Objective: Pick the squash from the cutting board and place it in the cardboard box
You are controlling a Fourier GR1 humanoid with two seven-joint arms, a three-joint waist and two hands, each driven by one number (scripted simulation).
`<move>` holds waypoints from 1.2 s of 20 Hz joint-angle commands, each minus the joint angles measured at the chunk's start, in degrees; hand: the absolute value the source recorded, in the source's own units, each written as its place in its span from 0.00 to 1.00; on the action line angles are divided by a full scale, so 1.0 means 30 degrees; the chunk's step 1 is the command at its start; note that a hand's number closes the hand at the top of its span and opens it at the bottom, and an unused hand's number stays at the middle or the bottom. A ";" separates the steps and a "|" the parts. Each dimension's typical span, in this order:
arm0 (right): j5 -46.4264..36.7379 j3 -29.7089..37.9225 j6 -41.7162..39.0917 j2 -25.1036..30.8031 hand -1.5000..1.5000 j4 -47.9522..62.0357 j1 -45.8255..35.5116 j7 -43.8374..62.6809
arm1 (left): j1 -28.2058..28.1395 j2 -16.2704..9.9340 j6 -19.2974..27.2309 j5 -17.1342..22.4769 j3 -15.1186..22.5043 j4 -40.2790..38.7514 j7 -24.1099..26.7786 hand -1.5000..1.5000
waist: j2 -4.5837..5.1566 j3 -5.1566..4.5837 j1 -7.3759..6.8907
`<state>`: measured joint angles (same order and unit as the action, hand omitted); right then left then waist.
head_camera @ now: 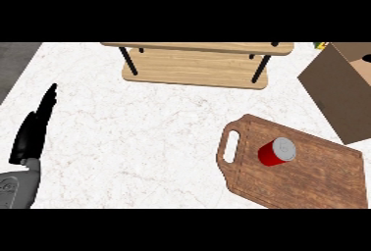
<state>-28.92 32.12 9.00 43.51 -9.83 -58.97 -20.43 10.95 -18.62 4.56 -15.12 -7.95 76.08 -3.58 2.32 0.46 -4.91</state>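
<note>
Down at the near left edge, the left hand [33, 132] rests with its fingers straight, pressed together and pointing up the counter, holding nothing. A black bit of the right hand shows at the right edge, over the cardboard box.

Far off to the right of those fingertips, across a wide stretch of bare marble counter [145, 137], lies the wooden cutting board [304, 176], handle slot turned towards the hand. And here's the catch: there's no squash on it that I can see. What sits on the board is a red can [277, 151], standing upright, grey lid facing up. If a squash is anywhere, it isn't showing.

Further right and beyond the board, the cardboard box [340, 88] stands at the frame's edge, its near corner just beside the board's far edge, its open top mostly cut off by the frame. Well beyond the fingertips, at the back, a wooden shelf [196, 63] on black legs spans the middle.

By my read, the squash is already picked off the board and brought to the box. At most the release into the box remains. Room for moving looks generous between hand and board; the tight spot is the board-to-box corner, and the counter edge runs close along the left hand's outer side.
</note>
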 commanded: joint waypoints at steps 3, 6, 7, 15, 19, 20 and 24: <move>0.2273 0.2324 -0.0670 0.0980 0.00 -0.0120 0.0446 -0.1685 | 0.0185 -0.0087 -0.0099 0.0332 -0.0435 -0.0483 0.0090 0.50 | -0.0095 -0.0017 0.0436; 0.2726 0.2796 -0.2523 0.2747 0.00 0.0072 0.0714 -0.1539 | -0.0123 0.0155 -0.0057 0.0106 -0.0053 0.0113 -0.0364 0.50 | -0.0179 -0.0014 0.0527; 0.3086 0.3166 -0.2060 0.2308 0.00 0.0113 0.0997 -0.1943 | -0.0720 -0.0453 -0.0113 0.0157 -0.0570 -0.0138 0.0527 0.50 | -0.0174 -0.0025 0.0377; 0.4231 0.4486 -0.4511 0.5322 0.00 0.0648 0.4403 -0.3073 | -0.1067 -0.0642 -0.0308 0.0480 -0.1010 -0.0343 0.0812 0.50 | -0.0224 0.0008 0.0850; 0.4206 0.4460 -0.5673 0.6251 0.00 0.0718 0.5581 -0.3252 | -0.0246 -0.0025 0.0099 0.0211 -0.0625 -0.0262 -0.0295 0.50 | -0.0283 0.0020 0.0975; 0.4413 0.4737 -0.6207 0.6663 0.00 0.0935 0.6736 -0.4005 | -0.1152 -0.0553 -0.0382 0.0579 -0.0959 0.0440 0.0142 0.50 | -0.0344 0.0067 0.0939; 0.4414 0.4711 -0.7973 0.7666 0.00 0.1043 0.7690 -0.4022 | -0.1309 -0.0199 -0.0066 0.0344 -0.0799 0.0022 0.0651 0.50 | -0.0335 0.0055 0.1060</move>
<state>-16.03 45.84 -10.85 64.00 -7.34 -39.80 -31.35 8.09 -19.60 4.43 -14.25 -10.39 76.09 -2.54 1.38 0.57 -1.94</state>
